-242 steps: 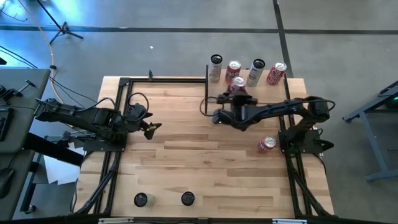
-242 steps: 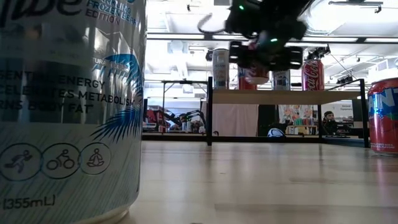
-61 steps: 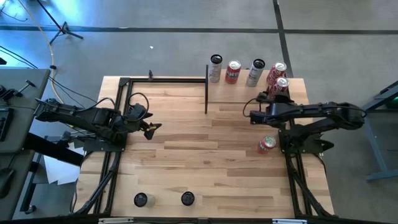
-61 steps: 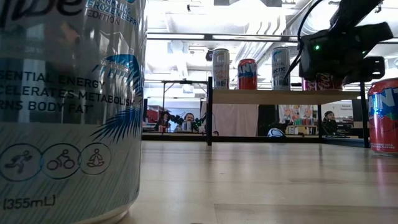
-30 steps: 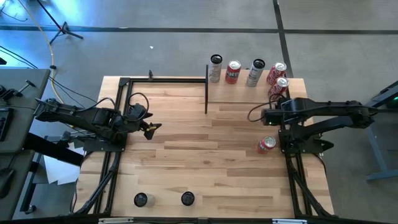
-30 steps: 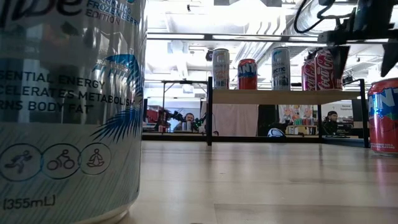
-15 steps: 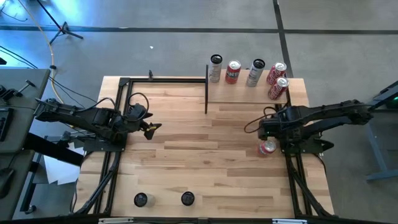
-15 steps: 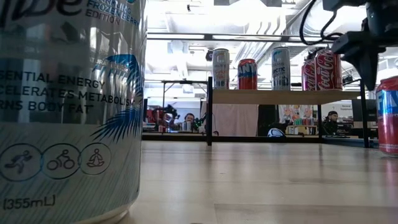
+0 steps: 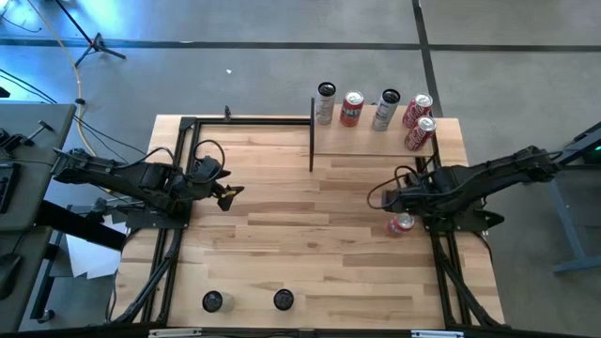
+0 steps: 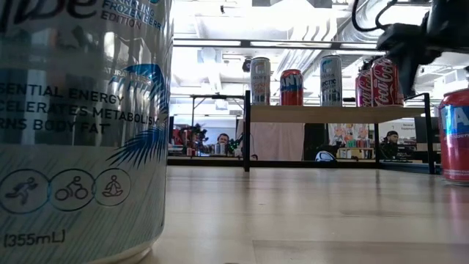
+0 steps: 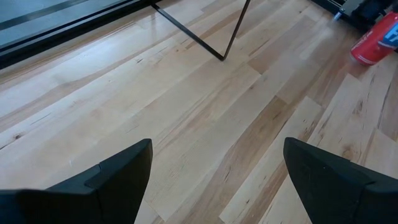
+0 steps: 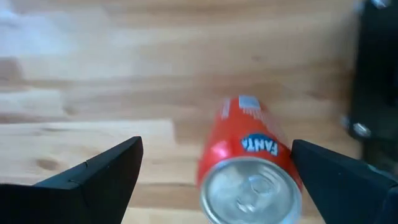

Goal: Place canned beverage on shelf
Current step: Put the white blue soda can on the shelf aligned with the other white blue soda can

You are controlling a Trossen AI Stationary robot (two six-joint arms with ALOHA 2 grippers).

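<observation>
Directly below the wide-open right pincer point(image 12: 217, 180), a Fanta can point(image 12: 249, 165) stands upright on the table point(image 9: 282, 235), its long axis vertical. At twelve o'clock, the shelf point(image 9: 362, 143) holds five cans. Farther at nine o'clock, the left pincer point(image 11: 211, 180) waits open.

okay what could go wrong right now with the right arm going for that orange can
The right gripper, open, is above the Fanta can, which sits off-centre between the fingers; a finger could knock it over on descent. The can stands close to the arm's base frame, so space is tight. The shelf already holds five cans, leaving limited room.
</observation>
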